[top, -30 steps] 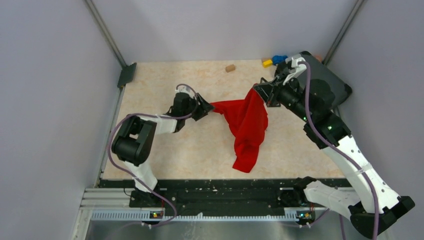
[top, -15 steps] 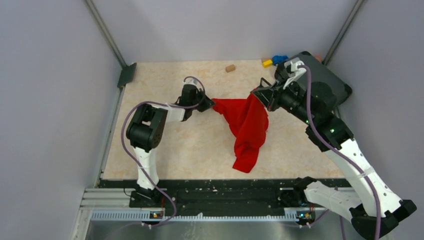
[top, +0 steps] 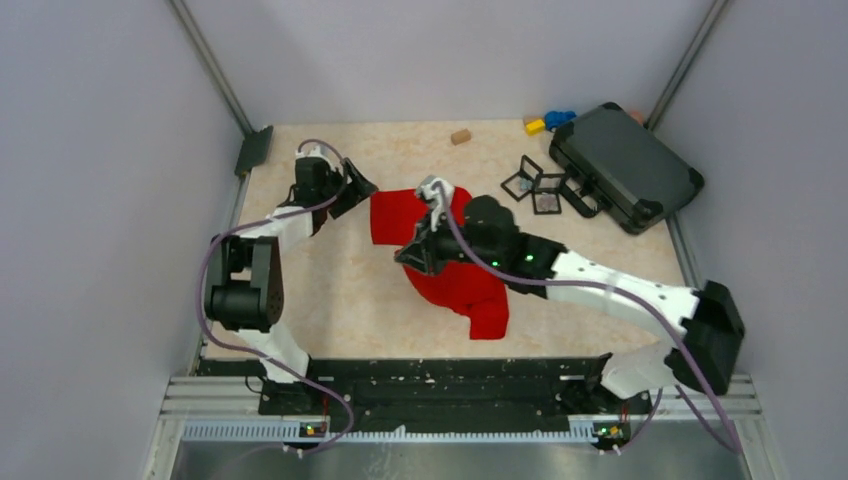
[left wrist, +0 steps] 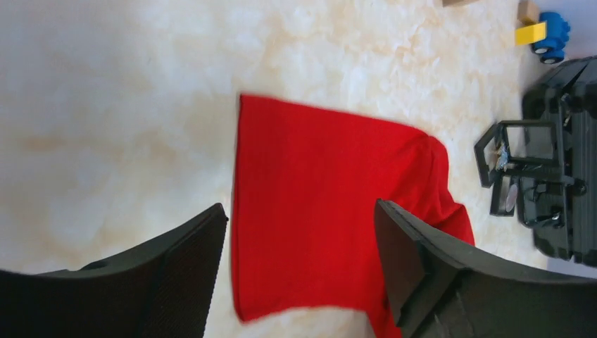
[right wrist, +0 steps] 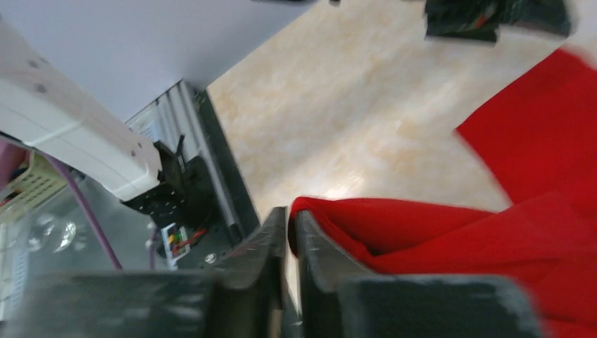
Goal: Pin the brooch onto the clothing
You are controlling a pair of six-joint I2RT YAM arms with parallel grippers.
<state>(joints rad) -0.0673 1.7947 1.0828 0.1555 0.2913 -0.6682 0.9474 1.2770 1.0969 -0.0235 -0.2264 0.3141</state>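
The red clothing (top: pixel 470 285) lies on the table at the centre, partly under my right arm. My right gripper (top: pixel 410 255) is shut on a folded edge of it at its left side; the right wrist view shows the jaws (right wrist: pixel 290 218) pinching a red fold (right wrist: pixel 450 232). My left gripper (top: pixel 358 190) is open and empty, just left of the clothing's far left corner. In the left wrist view the clothing (left wrist: pixel 331 197) lies flat beyond the spread fingers (left wrist: pixel 176 267). I cannot make out a brooch in any view.
A black case (top: pixel 625 165) lies at the back right, with small black wire frames (top: pixel 535 185) beside it. A yellow and blue toy (top: pixel 548 122) and a small wooden block (top: pixel 460 135) sit at the far edge. Walls stand at both sides.
My left gripper let go of the clothing and drew back to the left. My right gripper swung from the back right to the centre with its cloth corner; the clothing dropped onto the table.
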